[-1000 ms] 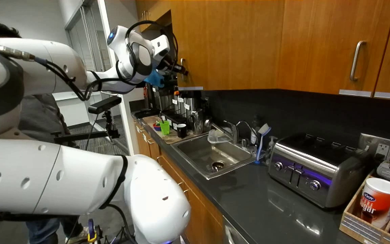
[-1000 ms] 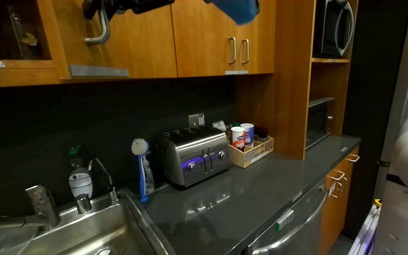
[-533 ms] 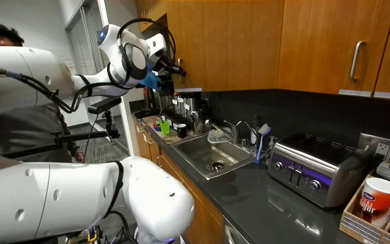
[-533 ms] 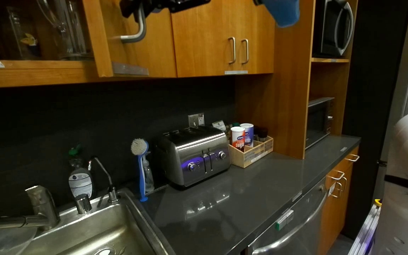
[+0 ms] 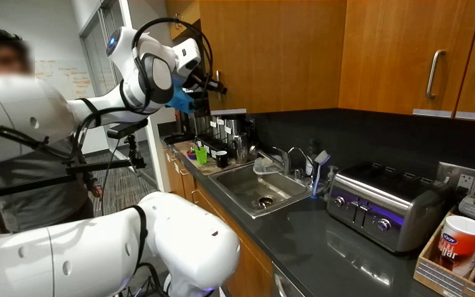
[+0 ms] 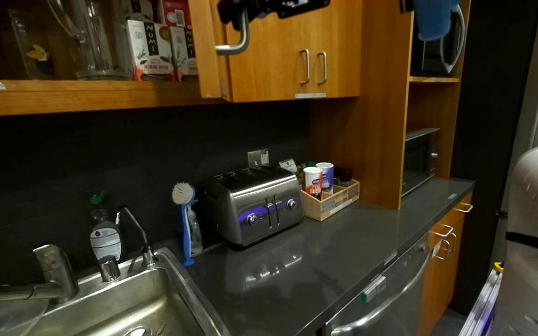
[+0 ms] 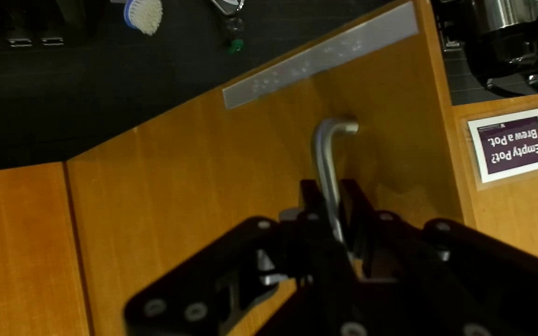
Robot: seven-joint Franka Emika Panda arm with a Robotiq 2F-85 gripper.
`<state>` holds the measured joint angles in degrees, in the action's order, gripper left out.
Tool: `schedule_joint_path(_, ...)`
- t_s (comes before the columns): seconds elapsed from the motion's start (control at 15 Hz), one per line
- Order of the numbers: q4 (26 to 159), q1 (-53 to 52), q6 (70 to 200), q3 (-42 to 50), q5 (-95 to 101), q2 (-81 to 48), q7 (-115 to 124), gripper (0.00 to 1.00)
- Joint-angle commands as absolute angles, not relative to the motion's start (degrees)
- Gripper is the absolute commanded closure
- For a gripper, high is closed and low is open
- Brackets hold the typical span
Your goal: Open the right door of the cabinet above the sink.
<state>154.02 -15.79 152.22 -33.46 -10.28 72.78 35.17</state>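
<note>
Dark glossy kitchen table [image 5: 299, 247]: one sink [image 5: 254, 185], one toaster [image 5: 377, 206], one green cup [image 5: 201, 156]. Hand [image 7: 331, 191] clamped on one handle [image 7: 326, 158], right door [image 7: 259, 140] ajar.

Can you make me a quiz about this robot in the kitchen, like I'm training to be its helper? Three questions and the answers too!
1. What is the gripper holding?
a) the scrub brush
b) the silver handle on the cabinet door
c) the sugar can

2. True or false: the cabinet door is shut.

3. How many round knobs are on the front of the toaster?

Key:
1. b
2. False; it is open, and NUMI boxes show inside the cabinet.
3. Two
</note>
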Motion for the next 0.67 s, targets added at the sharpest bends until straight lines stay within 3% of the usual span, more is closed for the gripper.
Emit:
schedule_joint_path(0.0, 160.7, -12.4, 152.5, -28.1, -10.8, 77.4, 34.0, 0.96)
schedule_joint_path(0.4, 164.2, -13.6, 151.2, -25.7, -11.0, 82.4, 31.6, 0.96)
schedule_joint_path(0.53, 158.7, -11.4, 148.0, -25.2, -10.7, 80.1, 31.0, 0.96)
schedule_joint_path(0.6, 163.7, -13.4, 148.4, -24.9, -11.1, 83.7, 30.7, 0.96)
